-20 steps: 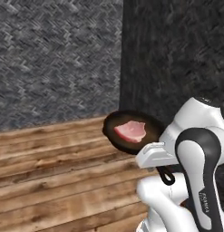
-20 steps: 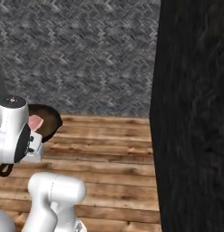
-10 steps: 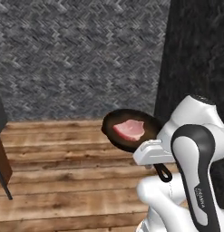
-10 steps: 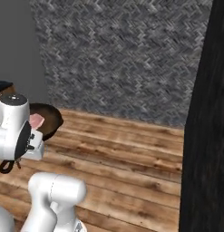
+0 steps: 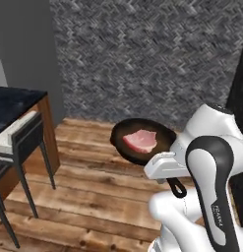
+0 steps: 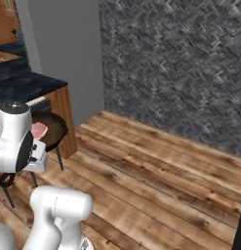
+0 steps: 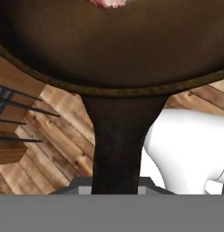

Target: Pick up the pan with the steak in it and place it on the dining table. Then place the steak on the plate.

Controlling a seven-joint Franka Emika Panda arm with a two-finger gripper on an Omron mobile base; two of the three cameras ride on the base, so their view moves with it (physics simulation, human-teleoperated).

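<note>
Base has turned: desk (image 5: 15,101) and stool (image 5: 17,142) now appear left of the pincer (image 5: 165,167), which pinches the pan (image 5: 142,142) handle; steak (image 5: 140,140) lies inside, above wooden floor (image 5: 88,197).

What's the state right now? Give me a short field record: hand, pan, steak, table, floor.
hand: shut on the pan's handle
pan: carried level above the wooden floor, clear of any surface
steak: lying flat inside the pan
dining table: black top at the left, pan not yet over it
stool: dark-framed, standing against the table's end
plate: not seen
</note>
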